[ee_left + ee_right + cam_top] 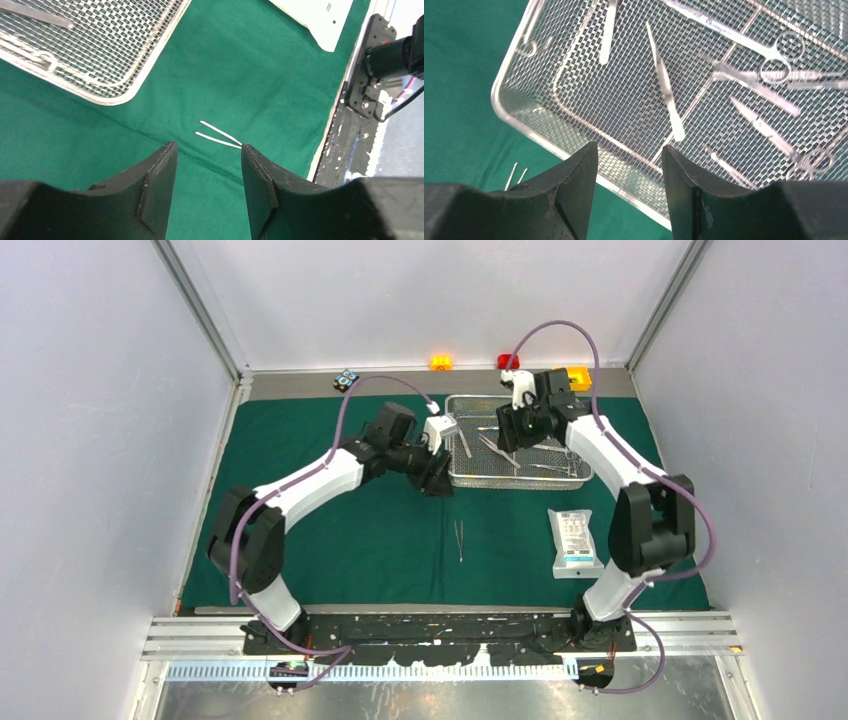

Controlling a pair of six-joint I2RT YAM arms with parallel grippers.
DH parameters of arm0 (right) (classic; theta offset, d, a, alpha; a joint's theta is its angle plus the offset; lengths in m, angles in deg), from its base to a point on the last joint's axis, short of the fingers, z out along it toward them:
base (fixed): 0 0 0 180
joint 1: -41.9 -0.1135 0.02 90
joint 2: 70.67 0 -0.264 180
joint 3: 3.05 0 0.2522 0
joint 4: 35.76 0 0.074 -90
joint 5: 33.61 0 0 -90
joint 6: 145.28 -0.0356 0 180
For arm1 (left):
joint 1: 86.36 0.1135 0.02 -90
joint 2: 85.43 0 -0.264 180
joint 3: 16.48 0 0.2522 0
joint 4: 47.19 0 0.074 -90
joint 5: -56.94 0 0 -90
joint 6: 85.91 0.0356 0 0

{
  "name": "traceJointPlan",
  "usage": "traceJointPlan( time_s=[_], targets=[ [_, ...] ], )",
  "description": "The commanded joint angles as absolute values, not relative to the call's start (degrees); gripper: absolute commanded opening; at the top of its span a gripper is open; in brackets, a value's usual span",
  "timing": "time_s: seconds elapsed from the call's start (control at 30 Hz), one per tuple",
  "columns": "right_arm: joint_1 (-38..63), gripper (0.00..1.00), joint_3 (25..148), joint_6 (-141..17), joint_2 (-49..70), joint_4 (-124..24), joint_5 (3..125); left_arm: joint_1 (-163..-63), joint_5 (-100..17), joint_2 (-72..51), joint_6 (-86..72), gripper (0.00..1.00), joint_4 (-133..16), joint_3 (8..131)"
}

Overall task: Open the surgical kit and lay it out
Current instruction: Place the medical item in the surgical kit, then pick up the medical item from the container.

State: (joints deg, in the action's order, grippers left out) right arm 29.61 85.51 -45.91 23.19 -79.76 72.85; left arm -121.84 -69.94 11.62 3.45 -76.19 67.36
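Both spread, empty: my right claw (629,150) over the tray (492,95), likely seeking forceps (666,85); left claw (209,150) beside it, facing the tweezers (217,136).

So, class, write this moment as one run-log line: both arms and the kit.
left jaws: open, empty, above drape near tweezers | right jaws: open, empty, over tray | pouch: on drape
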Motion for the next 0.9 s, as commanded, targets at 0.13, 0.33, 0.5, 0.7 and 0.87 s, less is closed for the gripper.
traceJointPlan(
  time_s=[0.13,0.33,0.5,0.7,0.87],
  targets=[
    [29.64,0.6,99.95,-32.02,38.71,-85.86,74.73,-120.85,-60.34,5.45,14.12,0.56,-90.41,71.83],
    [29.63,0.61,108.48,-28.46,48.33,-91.64,74.96,-120.63,-59.26,5.14,14.89,0.65,-92.5,73.3],
    [29.2,0.58,112.37,-26.19,52.45,-94.38,74.81,-120.41,-59.42,5.82,14.9,0.67,-92.39,73.28],
    [28.56,0.5,114.13,-25.14,54.86,-94.54,73.25,-120.26,-59.34,6.65,14.9,0.68,-92.2,73.58],
    [28.55,0.36,115.1,-24.88,55.61,-94.81,72.95,-120.05,-59.19,7.19,14.95,0.68,-92.27,73.98]
  ],
)
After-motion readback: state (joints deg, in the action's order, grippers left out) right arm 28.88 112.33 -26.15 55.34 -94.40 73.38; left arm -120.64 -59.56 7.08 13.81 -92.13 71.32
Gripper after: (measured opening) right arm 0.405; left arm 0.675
